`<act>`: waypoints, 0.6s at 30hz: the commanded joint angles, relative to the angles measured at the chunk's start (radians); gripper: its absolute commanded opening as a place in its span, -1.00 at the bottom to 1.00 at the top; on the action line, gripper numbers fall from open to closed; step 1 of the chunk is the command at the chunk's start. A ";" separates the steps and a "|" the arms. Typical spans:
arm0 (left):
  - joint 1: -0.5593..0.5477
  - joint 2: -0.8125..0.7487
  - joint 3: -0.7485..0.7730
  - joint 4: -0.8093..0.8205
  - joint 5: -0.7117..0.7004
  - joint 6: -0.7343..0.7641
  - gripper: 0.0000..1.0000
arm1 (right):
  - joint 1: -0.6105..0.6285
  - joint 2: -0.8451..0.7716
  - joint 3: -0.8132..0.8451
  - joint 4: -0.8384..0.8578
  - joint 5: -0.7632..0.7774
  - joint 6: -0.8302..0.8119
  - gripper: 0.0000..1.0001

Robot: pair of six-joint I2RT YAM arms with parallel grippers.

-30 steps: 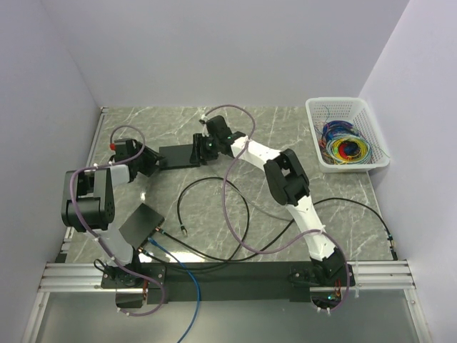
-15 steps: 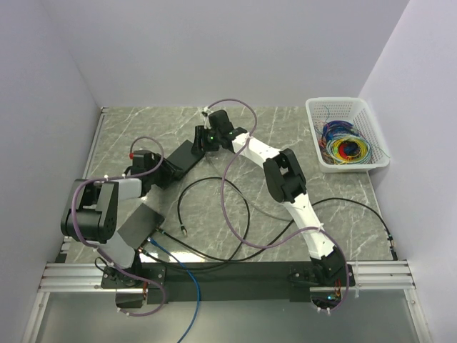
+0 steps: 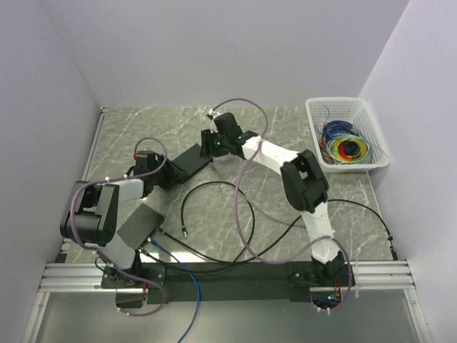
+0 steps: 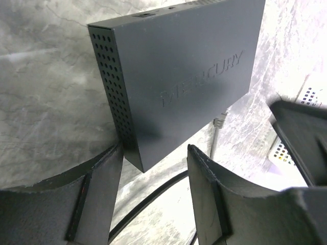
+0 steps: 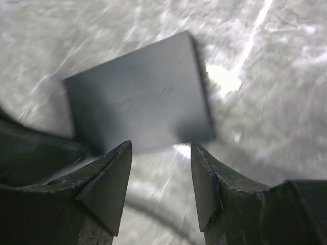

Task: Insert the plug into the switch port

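Top external view: the switch (image 3: 187,160), a flat dark grey box, lies slantwise on the marble surface (image 3: 285,121). The left tool (image 3: 164,174) is at one end and the right tool (image 3: 208,148) at the other. The plug (image 3: 184,230), on a thin grey cable, is at the switch's edge, near the right tool.

Left wrist view: only here do the embossed MERCURY lettering on the broad face and the rows of vent holes on the narrow side show. The switch's (image 4: 184,76) near corner sits between the fingers (image 4: 97,194), which stand apart. Whether they press on it cannot be told.

Right wrist view: blurred. The fingers (image 5: 107,178) are parted with nothing between them. The switch (image 5: 138,97) lies beyond the gap, its face plain.
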 commanded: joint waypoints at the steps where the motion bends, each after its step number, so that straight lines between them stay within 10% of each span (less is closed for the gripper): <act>1: -0.009 -0.017 0.047 0.035 0.027 -0.007 0.17 | 0.020 -0.142 -0.089 0.071 0.063 -0.025 0.13; 18: -0.009 0.028 0.073 0.081 0.060 -0.029 0.17 | 0.028 -0.099 -0.190 0.026 0.106 -0.015 0.01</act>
